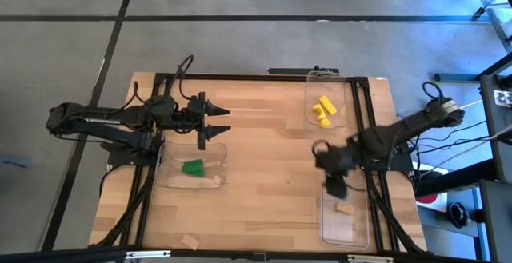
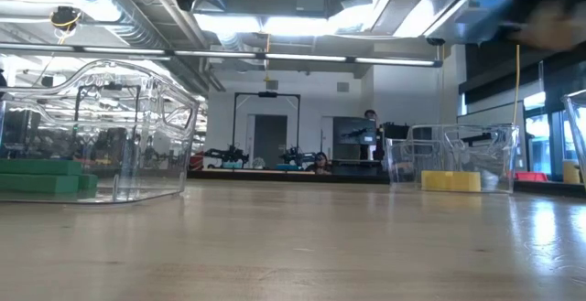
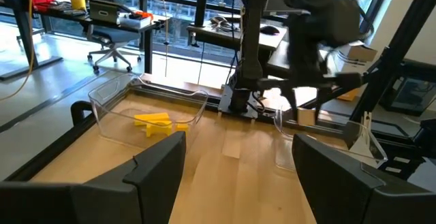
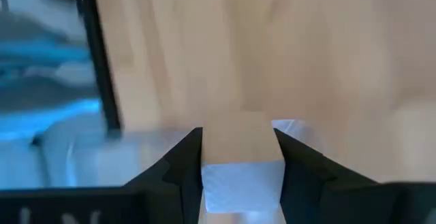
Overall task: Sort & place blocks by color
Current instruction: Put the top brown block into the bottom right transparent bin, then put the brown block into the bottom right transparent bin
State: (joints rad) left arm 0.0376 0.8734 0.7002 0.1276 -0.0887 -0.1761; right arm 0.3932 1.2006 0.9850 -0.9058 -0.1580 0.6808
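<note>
High view: the right gripper (image 1: 334,185) hangs over the near-right tray (image 1: 346,225) by the table's right edge, while the left gripper (image 1: 214,121) waits spread wide above the green-block tray (image 1: 194,185). Right wrist view: its jaws pinch a plain tan block (image 4: 238,146) across its flat side faces. The block looks light, rigid and smooth-sided, so gripping those parallel faces should hold best.

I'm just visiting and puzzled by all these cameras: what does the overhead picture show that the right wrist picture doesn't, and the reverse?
Only overhead: the left gripper open above the green blocks, the yellow blocks in the far tray, a stray tan block at the table edge. Only the wrist view: the right gripper clamped on a tan block. Both show the wooden table.
</note>
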